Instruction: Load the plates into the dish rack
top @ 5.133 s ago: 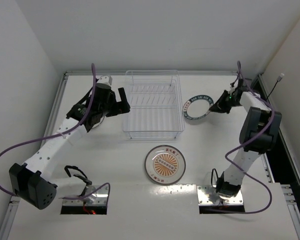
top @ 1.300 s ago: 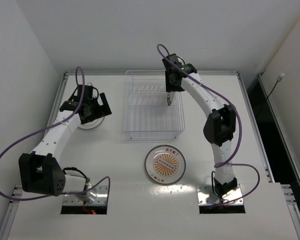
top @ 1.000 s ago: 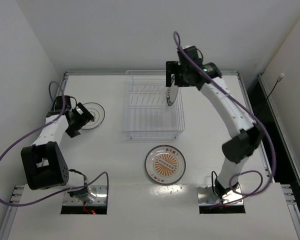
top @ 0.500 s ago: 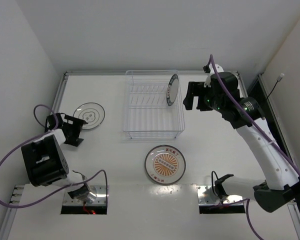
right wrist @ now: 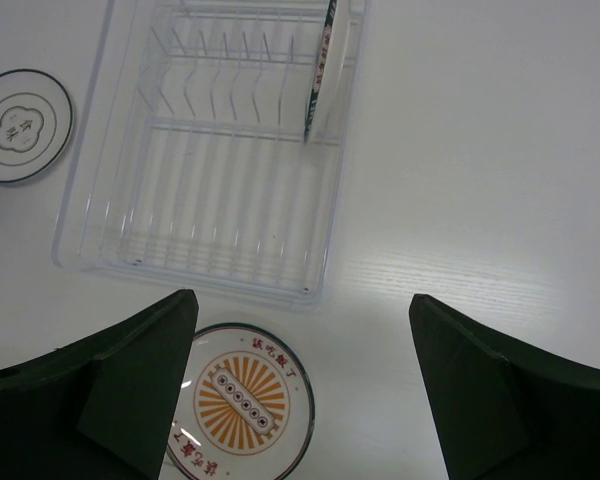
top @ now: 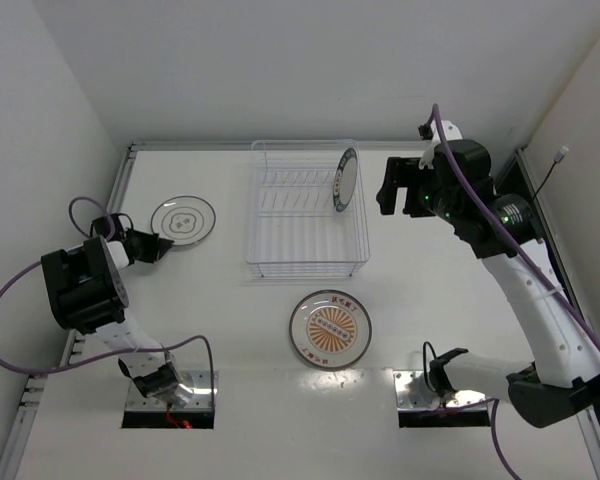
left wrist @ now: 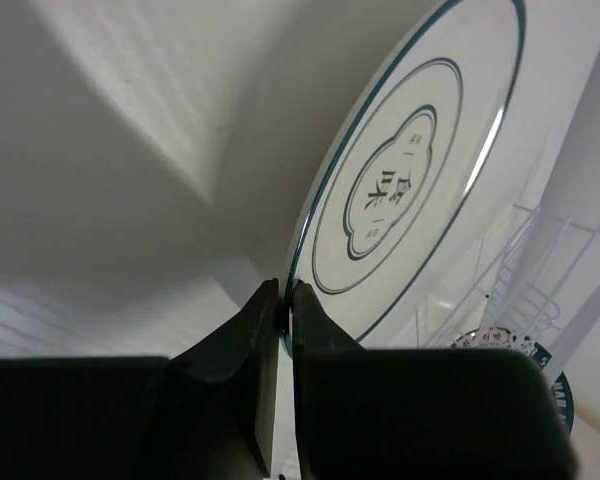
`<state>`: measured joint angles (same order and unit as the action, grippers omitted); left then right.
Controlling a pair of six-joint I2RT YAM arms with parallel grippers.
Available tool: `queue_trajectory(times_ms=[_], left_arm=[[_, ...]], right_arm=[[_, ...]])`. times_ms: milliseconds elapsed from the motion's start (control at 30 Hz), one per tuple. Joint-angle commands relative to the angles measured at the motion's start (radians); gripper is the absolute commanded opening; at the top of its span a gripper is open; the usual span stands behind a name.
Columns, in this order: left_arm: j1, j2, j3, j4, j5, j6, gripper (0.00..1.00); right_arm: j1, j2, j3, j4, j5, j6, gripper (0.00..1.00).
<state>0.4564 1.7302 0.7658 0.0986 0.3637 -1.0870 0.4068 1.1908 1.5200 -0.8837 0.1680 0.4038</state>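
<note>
A white plate with thin teal rings (top: pixel 182 219) lies flat on the table left of the clear dish rack (top: pixel 305 255). My left gripper (top: pixel 156 244) is low at that plate's near-left edge. In the left wrist view the plate (left wrist: pixel 410 190) has its rim pinched between the shut jaws of the gripper (left wrist: pixel 285 296). The blue-rimmed plate (top: pixel 346 180) stands on edge in the rack's back right slots. An orange sunburst plate (top: pixel 329 329) lies flat in front of the rack. High to the right of the rack, my right gripper (top: pixel 400 192) hangs open and holds nothing. Its wrist view looks down on the rack (right wrist: pixel 90 215) and the orange plate (right wrist: pixel 238 400).
White walls close in the table at the back and on the left. A metal rail (top: pixel 110 215) runs along the left table edge, close behind my left arm. The two arm bases (top: pixel 435 390) stand at the near edge.
My left gripper has slid onto the edge of the teal-ringed plate and shut on its rim. The right gripper, which left the blue-rimmed plate in the rack, has opened and risen high.
</note>
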Motion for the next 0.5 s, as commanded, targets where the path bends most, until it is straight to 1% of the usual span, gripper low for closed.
queue_trajectory(times_ms=[0, 67, 100, 167, 233, 267, 300, 333, 367, 400, 467], left_arm=[[0.008, -0.055, 0.044, -0.059, 0.035, 0.076, 0.00], [0.008, -0.108, 0.065, -0.083, 0.075, 0.090, 0.00], [0.008, -0.174, 0.075, -0.083, 0.118, 0.101, 0.00], [-0.002, -0.250, 0.084, -0.083, 0.152, 0.101, 0.00], [-0.038, -0.344, 0.096, -0.069, 0.191, 0.101, 0.00], [-0.083, -0.369, 0.110, -0.056, 0.192, 0.079, 0.00], [-0.108, -0.391, 0.110, -0.040, 0.205, 0.062, 0.00], [-0.134, -0.411, 0.093, -0.007, 0.236, 0.040, 0.00], [-0.184, -0.450, 0.055, 0.063, 0.250, -0.012, 0.00], [-0.206, -0.472, 0.038, 0.093, 0.260, -0.034, 0.00], [-0.248, -0.509, 0.027, 0.108, 0.261, -0.060, 0.00]], right_arm=[[-0.008, 0.010, 0.032, 0.028, -0.030, -0.005, 0.84], [-0.008, 0.010, 0.002, 0.038, -0.054, 0.006, 0.84], [-0.017, 0.010, -0.007, 0.054, -0.086, 0.015, 0.84], [-0.017, 0.010, -0.043, 0.077, -0.133, 0.024, 0.84], [-0.028, 0.010, -0.070, 0.132, -0.227, 0.035, 0.84], [-0.040, 0.010, -0.101, 0.155, -0.264, 0.050, 0.84], [-0.040, 0.010, -0.118, 0.181, -0.345, 0.062, 0.84], [-0.052, 0.010, -0.138, 0.246, -0.390, 0.093, 0.84], [-0.068, 0.010, -0.180, 0.284, -0.435, 0.111, 0.84], [-0.077, 0.019, -0.201, 0.320, -0.515, 0.131, 0.84], [-0.112, 0.039, -0.254, 0.435, -0.608, 0.206, 0.84]])
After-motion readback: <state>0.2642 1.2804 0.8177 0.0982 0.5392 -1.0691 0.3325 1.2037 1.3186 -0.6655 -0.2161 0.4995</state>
